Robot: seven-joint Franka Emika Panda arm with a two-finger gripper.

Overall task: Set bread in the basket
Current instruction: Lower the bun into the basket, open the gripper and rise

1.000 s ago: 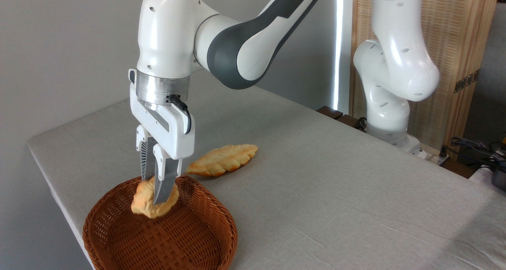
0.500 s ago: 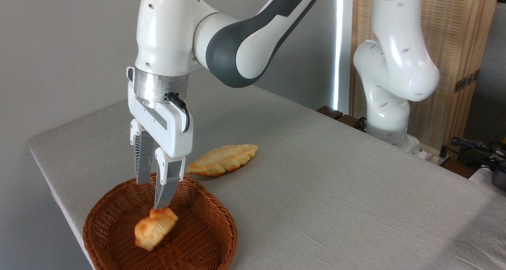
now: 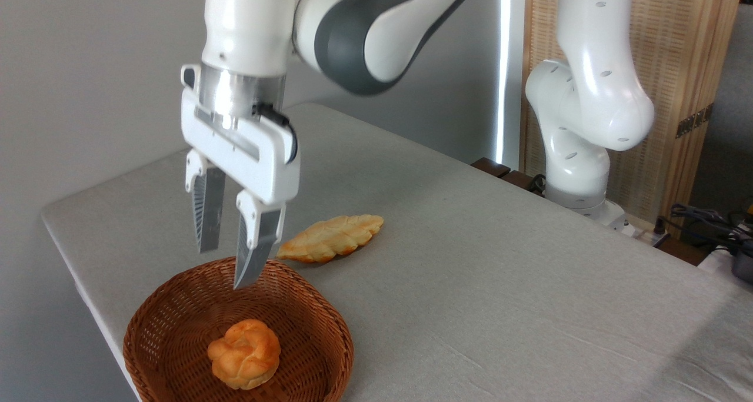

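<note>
The small golden-orange knotted bun (image 3: 245,354) lies on the floor of the round reddish-brown wicker basket (image 3: 329,322) at the table's front left corner. My gripper (image 3: 223,268) hangs open above the basket's far rim, clear of the bun, with nothing between its fingers. Its two ribbed fingers point down at a tilt.
A longer leaf-shaped braided loaf (image 3: 331,237) lies on the grey tablecloth just behind and right of the basket. The arm's white base (image 3: 579,155) stands at the table's far right edge. The table's left edge runs close beside the basket.
The gripper let go of the bun, which dropped and settled in the basket. The gripper then opened wider and rose above the rim.
</note>
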